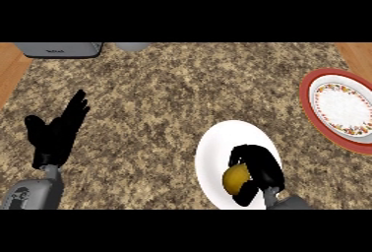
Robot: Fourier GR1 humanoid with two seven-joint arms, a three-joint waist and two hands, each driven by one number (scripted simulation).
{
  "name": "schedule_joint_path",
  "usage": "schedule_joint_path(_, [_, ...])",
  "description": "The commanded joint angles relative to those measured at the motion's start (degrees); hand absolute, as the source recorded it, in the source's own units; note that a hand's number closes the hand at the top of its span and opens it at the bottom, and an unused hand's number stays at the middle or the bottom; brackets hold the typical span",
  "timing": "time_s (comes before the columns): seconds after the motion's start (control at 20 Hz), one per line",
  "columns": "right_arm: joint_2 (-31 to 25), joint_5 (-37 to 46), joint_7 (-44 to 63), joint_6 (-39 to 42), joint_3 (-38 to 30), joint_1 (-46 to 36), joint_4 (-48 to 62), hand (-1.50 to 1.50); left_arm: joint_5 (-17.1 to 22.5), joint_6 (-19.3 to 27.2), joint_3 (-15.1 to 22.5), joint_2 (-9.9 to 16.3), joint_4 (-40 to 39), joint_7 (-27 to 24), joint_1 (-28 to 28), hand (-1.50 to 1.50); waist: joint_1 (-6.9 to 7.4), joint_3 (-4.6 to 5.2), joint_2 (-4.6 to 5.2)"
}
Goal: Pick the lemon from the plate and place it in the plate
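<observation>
- Right hand (258,170) curls round the lemon (234,180), seemingly not yet lifted off the white plate (218,147).
- Left: carry to red-rimmed plate (320,83).
- Left hand (58,130) rests open.

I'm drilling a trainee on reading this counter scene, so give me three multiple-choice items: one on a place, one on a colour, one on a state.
1. Where is the lemon?
A. on the white plate
B. on the red-rimmed plate
C. on the bare counter

2. What colour is the far-right plate's rim?
A. blue
B. red
C. green

3. How is the left hand?
A. curled round the lemon
B. pressing a plate
C. open, holding nothing

Key: 1 A, the lemon lies over the white plate; 2 B, its outer band is red; 3 C, it rests fingers-up while the right hand wraps the lemon.
</observation>
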State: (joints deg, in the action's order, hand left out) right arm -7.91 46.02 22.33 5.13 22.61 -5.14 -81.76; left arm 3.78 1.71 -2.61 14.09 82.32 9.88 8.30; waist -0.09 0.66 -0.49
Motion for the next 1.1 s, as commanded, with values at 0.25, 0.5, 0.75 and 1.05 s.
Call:
schedule_joint_path(0.25, [-0.5, 5.2, -3.9, -3.0, 2.0, 0.6, -4.9, 1.50, -2.3, 0.7, 0.3, -2.7, -3.2, -3.6, -0.3, 0.00, -0.04, -0.65, 0.47])
schedule_joint_path(0.5, [-13.6, -1.5, -22.3, 4.6, -2.7, -5.0, -4.8, 1.50, 1.1, -1.6, -1.9, 0.3, 1.3, 2.7, 1.2, 0.00, 0.49, -0.70, 0.43])
schedule_joint_path(0.75, [-12.5, 1.3, -23.9, -10.7, -9.6, -3.7, -11.2, 1.50, -0.8, -0.4, -1.0, -0.7, 0.7, 0.6, -0.7, 0.00, -0.24, -0.71, 0.26])
schedule_joint_path(1.05, [-14.5, 0.2, -19.2, -15.2, -19.0, 0.8, -22.9, 1.50, -1.0, -1.0, -1.5, -0.9, -2.1, -1.8, -1.3, 0.00, -1.18, -0.63, 0.27])
